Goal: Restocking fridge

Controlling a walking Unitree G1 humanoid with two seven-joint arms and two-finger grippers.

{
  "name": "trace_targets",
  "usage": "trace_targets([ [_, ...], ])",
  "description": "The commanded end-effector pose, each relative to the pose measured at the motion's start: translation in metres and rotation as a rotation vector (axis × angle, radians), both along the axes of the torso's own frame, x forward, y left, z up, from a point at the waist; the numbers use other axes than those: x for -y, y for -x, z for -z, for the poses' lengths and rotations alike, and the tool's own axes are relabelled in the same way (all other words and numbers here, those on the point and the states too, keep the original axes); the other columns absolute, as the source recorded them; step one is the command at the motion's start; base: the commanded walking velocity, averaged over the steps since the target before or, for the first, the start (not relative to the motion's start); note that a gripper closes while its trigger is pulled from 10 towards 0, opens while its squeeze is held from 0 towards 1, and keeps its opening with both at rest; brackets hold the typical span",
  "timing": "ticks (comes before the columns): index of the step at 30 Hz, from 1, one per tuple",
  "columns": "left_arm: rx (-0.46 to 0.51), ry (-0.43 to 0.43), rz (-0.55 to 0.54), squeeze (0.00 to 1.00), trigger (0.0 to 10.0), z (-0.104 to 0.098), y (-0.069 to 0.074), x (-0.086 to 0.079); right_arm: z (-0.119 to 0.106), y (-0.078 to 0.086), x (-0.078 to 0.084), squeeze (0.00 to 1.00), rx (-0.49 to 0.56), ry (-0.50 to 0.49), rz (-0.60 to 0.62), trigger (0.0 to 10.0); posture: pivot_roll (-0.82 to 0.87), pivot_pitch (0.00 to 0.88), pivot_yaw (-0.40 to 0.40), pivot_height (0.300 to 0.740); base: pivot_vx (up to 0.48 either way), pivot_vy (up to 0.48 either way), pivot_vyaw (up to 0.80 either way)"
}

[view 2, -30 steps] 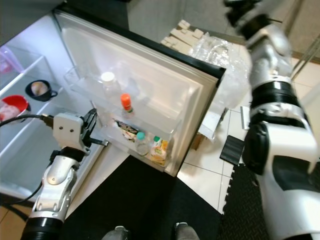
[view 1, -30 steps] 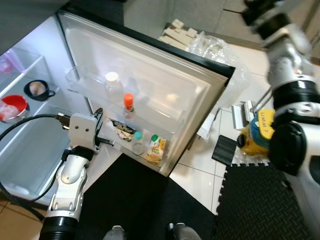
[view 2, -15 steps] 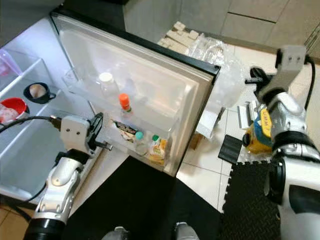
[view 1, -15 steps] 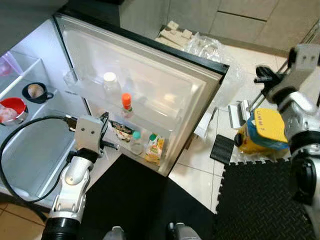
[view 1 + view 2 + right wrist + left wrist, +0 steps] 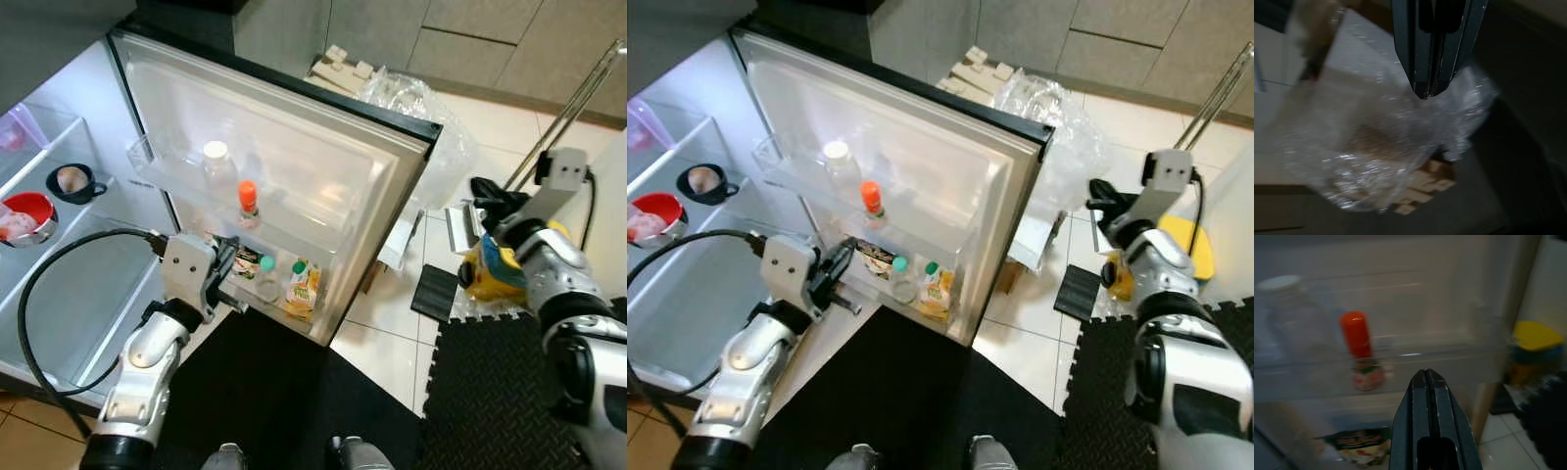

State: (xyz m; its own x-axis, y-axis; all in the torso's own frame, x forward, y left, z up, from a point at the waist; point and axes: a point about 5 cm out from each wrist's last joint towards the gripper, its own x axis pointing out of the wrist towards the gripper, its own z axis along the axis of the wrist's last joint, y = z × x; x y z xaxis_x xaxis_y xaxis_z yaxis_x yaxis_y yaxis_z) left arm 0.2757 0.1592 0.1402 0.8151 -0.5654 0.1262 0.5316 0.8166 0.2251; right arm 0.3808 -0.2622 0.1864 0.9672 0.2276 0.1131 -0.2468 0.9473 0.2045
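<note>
1. Fridge door [image 5: 323,166] stands open; door shelves carry a clear white-capped bottle [image 5: 219,168], a red-capped sauce bottle [image 5: 249,204], a green-capped bottle [image 5: 266,279], a juice carton [image 5: 305,291] and a dark packet [image 5: 245,262].
2. Fridge interior, at robot's left: red bowl [image 5: 24,215] and dark mug [image 5: 72,180] on glass shelves.
3. Left gripper [image 5: 227,278] just beside lower door shelf, fingers pressed together, holding nothing (wrist view).
4. Right gripper [image 5: 1100,192] out over the floor near yellow-lidded container [image 5: 497,269]; fingers clenched, empty.
5. Progress (judgement): door partly stocked; no item in either gripper, so next fetch not yet begun. Packing material lies on the floor by the door's far edge.
6. Room: pale tiled floor [image 5: 392,348], black mats [image 5: 500,397], crumpled clear plastic wrap [image 5: 416,103] over cardboard packing [image 5: 338,69], grey cabinet fronts behind.
</note>
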Motion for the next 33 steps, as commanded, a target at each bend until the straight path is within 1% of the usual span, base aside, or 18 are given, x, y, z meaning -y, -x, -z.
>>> trace_targets([
  [1,-0.031,-0.021,0.087,0.00,10.0,0.002,0.008,0.002,0.000,0.001,0.001,0.00,0.005,0.003,-0.005,10.0,-0.04,0.191,-0.046,0.740,0.000,0.000,0.00],
  [2,-0.034,-0.015,0.123,0.00,10.0,0.000,0.011,0.003,0.000,0.001,0.000,0.00,0.007,0.001,-0.004,10.0,-0.04,0.191,-0.046,0.740,0.000,0.000,0.00],
  [4,-0.034,-0.015,0.123,0.00,10.0,0.000,0.011,0.003,0.000,0.001,0.000,0.00,0.007,0.001,-0.004,10.0,-0.04,0.191,-0.046,0.740,0.000,0.000,0.00],
  [5,-0.044,0.024,0.177,0.00,10.0,-0.004,0.016,0.008,0.000,0.000,0.000,0.00,0.008,-0.006,-0.001,10.0,-0.04,0.194,-0.048,0.740,0.000,0.000,0.00],
  [7,-0.046,0.039,0.196,0.00,10.0,-0.006,0.017,0.010,0.000,0.000,-0.001,0.00,0.009,-0.009,-0.001,10.0,-0.04,0.194,-0.048,0.740,0.000,0.000,0.00],
  [9,-0.069,0.091,0.300,0.00,10.0,-0.011,0.026,0.023,0.001,-0.001,-0.005,0.00,0.012,-0.019,-0.017,10.0,-0.05,0.193,-0.047,0.740,0.000,0.000,0.00],
  [11,-0.069,0.091,0.300,0.00,10.0,-0.011,0.026,0.023,0.001,-0.001,-0.005,0.00,0.012,-0.019,-0.017,10.0,-0.05,0.193,-0.047,0.740,0.000,0.000,0.00],
  [14,-0.079,0.119,0.395,0.00,10.0,-0.014,0.035,0.042,0.003,-0.002,-0.013,0.00,0.015,-0.028,-0.056,10.0,-0.05,0.193,-0.045,0.740,0.000,0.000,0.00],
  [16,-0.084,0.144,0.417,0.00,10.0,-0.014,0.037,0.052,0.003,-0.003,-0.020,0.00,0.023,-0.052,-0.102,10.0,-0.05,0.191,-0.045,0.740,0.000,0.000,0.00],
  [18,-0.092,0.158,0.430,0.00,10.0,-0.014,0.038,0.057,0.003,-0.003,-0.026,0.00,0.033,-0.065,-0.138,10.0,-0.05,0.191,-0.045,0.740,0.000,0.000,0.00],
  [20,-0.094,0.160,0.434,0.00,10.0,-0.014,0.038,0.058,0.003,-0.003,-0.028,0.00,0.036,-0.065,-0.150,10.0,-0.05,0.192,-0.044,0.740,0.000,0.000,0.00],
  [22,-0.102,0.163,0.445,0.00,10.0,-0.014,0.039,0.060,0.004,-0.003,-0.037,0.00,0.044,-0.069,-0.219,10.0,-0.05,0.192,-0.042,0.740,0.000,0.000,0.00],
  [23,-0.102,0.163,0.445,0.00,10.0,-0.014,0.039,0.060,0.004,-0.003,-0.037,0.00,0.044,-0.069,-0.219,10.0,-0.05,0.192,-0.042,0.740,0.000,0.000,0.00],
  [27,-0.125,0.147,0.448,0.00,10.0,-0.011,0.040,0.058,0.007,-0.001,-0.057,0.00,0.053,-0.065,-0.369,10.0,-0.05,0.192,-0.039,0.740,0.000,0.000,0.00],
  [28,-0.125,0.147,0.448,0.00,10.0,-0.011,0.040,0.058,0.007,-0.001,-0.057,0.00,0.053,-0.065,-0.369,10.0,-0.05,0.192,-0.039,0.740,0.000,0.000,0.00],
  [30,-0.133,0.135,0.443,0.00,10.0,-0.011,0.041,0.055,0.008,0.000,-0.066,0.00,0.059,-0.074,-0.436,10.0,-0.05,0.194,-0.037,0.740,0.000,0.000,0.00],
  [32,-0.138,0.131,0.442,0.00,10.0,-0.011,0.041,0.054,0.008,0.000,-0.072,0.00,0.064,-0.079,-0.473,10.0,-0.05,0.194,-0.037,0.740,0.000,0.000,0.00],
  [33,-0.142,0.130,0.444,0.00,10.0,-0.012,0.042,0.054,0.009,0.002,-0.077,0.00,0.066,-0.085,-0.517,10.0,-0.05,0.196,-0.037,0.740,0.000,0.000,0.00],
])
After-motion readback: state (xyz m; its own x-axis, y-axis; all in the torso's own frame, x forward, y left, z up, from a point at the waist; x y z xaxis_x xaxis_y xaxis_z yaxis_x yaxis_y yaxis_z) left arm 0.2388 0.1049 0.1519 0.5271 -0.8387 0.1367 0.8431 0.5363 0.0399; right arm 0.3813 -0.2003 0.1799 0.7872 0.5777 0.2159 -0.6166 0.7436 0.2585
